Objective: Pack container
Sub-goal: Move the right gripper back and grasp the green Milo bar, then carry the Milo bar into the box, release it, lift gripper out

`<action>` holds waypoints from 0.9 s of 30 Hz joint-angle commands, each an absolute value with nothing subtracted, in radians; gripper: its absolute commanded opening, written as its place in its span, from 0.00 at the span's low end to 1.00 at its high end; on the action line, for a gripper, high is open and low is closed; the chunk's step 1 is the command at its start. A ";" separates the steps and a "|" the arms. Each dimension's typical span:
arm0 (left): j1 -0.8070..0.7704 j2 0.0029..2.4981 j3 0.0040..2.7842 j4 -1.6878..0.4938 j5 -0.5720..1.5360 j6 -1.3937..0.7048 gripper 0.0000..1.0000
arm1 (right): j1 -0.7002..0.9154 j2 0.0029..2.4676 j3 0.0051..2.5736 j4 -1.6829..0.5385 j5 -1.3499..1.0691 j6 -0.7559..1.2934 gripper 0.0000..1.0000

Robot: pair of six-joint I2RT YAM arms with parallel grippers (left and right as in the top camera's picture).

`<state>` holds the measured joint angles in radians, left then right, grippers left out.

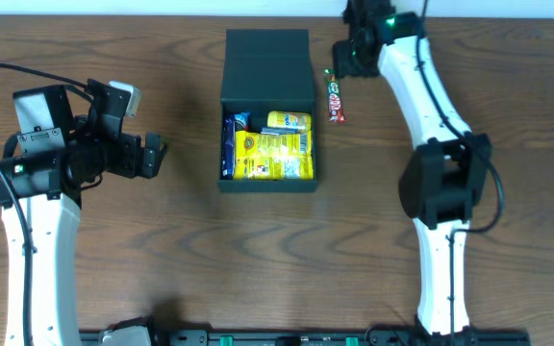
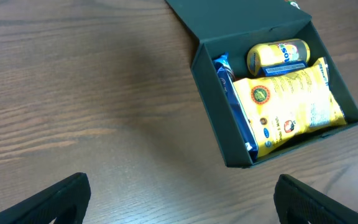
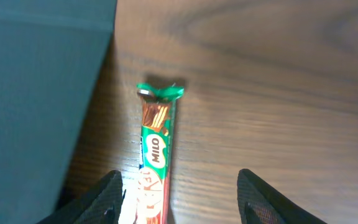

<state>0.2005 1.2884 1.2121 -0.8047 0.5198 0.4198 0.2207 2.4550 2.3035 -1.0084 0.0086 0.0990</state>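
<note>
From overhead, your left arm is bent over the left side of the table, and the left gripper (image 1: 154,154) points toward the container (image 1: 267,144) with its fingers spread wide and holding nothing. Your right arm stretches from the near edge up the right side to the far edge, and the right gripper (image 1: 342,60) hangs over the far end of a Milo bar (image 1: 335,101). The container sits mid-table toward the far edge, its flap lid laid open and flat, with yellow and blue packets inside. In the left wrist view, both fingers are far apart over bare table, well clear of the open container. In the right wrist view, the fingers are parted. The bar lies on the table between them, close to one finger, just beside the black lid.
</note>
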 commanded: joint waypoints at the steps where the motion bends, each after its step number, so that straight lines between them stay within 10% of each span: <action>1: 0.203 1.281 1.215 -0.807 0.521 0.421 0.96 | 0.236 2.496 2.305 -1.005 -0.020 0.035 0.57; 18: 0.203 1.281 1.215 -0.812 0.521 0.388 0.95 | 0.250 2.600 2.305 -1.024 -0.015 0.017 0.54; 27: 0.203 1.281 1.215 -0.812 0.521 0.388 0.96 | 0.250 2.600 2.305 -1.023 -0.016 0.017 0.29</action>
<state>0.2005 1.2884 1.2121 -0.8078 0.5198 0.3927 0.2417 2.5900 2.3032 -1.0206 -0.0097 0.0231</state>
